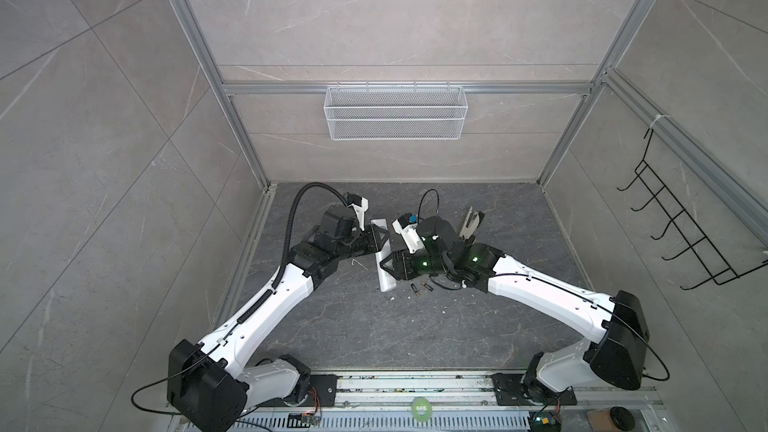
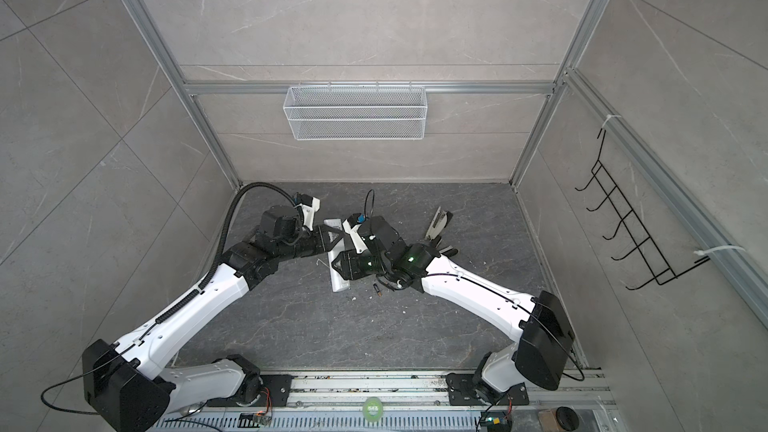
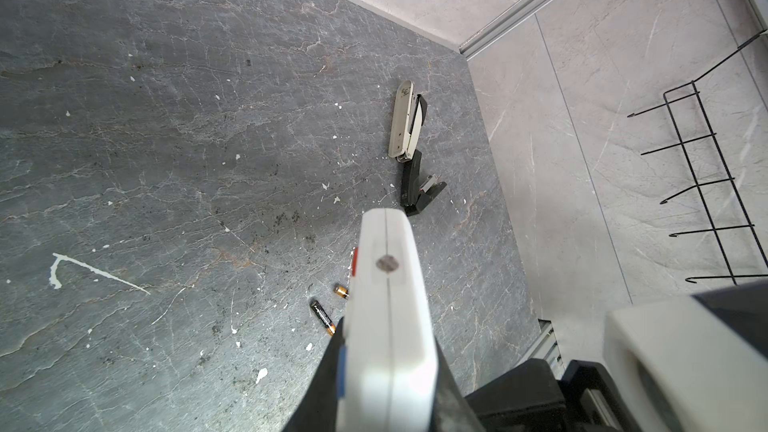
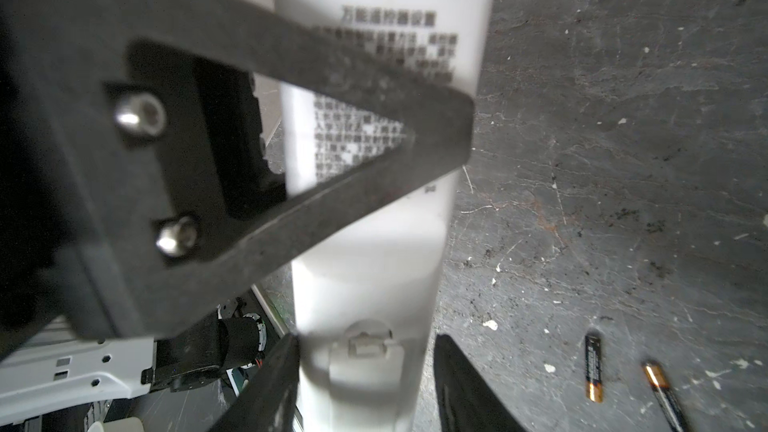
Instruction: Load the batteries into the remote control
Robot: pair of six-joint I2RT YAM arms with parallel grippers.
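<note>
While my left jaws clamp the remote control (image 4: 365, 243) back-up and my right jaws straddle its battery-cover end, half spread, I fear an off-centre squeeze could twist it loose. Both batteries (image 4: 594, 367) lie nearby on the table (image 4: 623, 118).

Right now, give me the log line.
left gripper: shut on remote control | right gripper: open, astride it | batteries: loose on table

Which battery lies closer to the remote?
The battery roughly parallel to the remote; the other battery lies angled, farther out.
</note>
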